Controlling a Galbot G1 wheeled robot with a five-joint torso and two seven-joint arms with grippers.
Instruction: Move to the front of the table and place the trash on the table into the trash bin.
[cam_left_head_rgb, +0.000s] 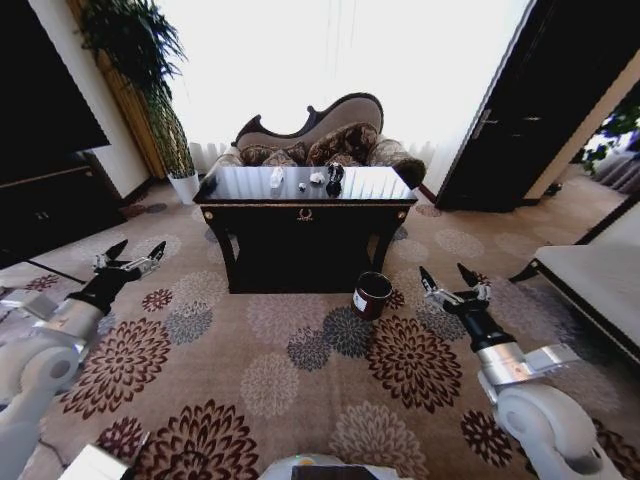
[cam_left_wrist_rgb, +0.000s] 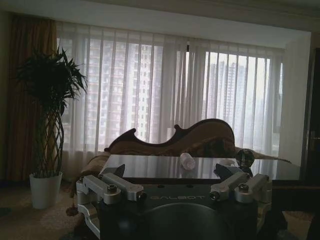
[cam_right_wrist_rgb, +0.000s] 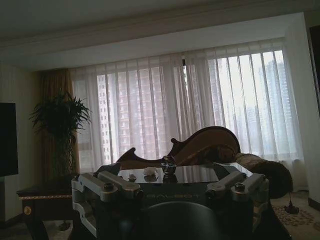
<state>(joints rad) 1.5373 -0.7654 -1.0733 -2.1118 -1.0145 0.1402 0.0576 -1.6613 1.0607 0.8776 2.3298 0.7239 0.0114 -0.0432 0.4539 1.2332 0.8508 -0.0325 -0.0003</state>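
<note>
The dark glossy table (cam_left_head_rgb: 305, 213) stands ahead across the carpet, in front of a sofa. On its top lies the trash: a clear bottle-like piece (cam_left_head_rgb: 276, 178), white paper lumps (cam_left_head_rgb: 317, 178) and a dark shiny roundish piece (cam_left_head_rgb: 334, 174). The small dark trash bin (cam_left_head_rgb: 371, 296) stands on the carpet by the table's front right leg. My left gripper (cam_left_head_rgb: 130, 252) hovers open at the left, well short of the table. My right gripper (cam_left_head_rgb: 449, 276) is open too, to the right of the bin. From the left wrist I see the bottle (cam_left_wrist_rgb: 187, 161); from the right wrist, the dark piece (cam_right_wrist_rgb: 168, 163).
A carved sofa (cam_left_head_rgb: 330, 135) stands right behind the table. A tall plant in a white pot (cam_left_head_rgb: 184, 186) is at the back left, a dark cabinet (cam_left_head_rgb: 50, 200) at the left, a pale bench (cam_left_head_rgb: 600, 275) at the right. Patterned carpet lies between me and the table.
</note>
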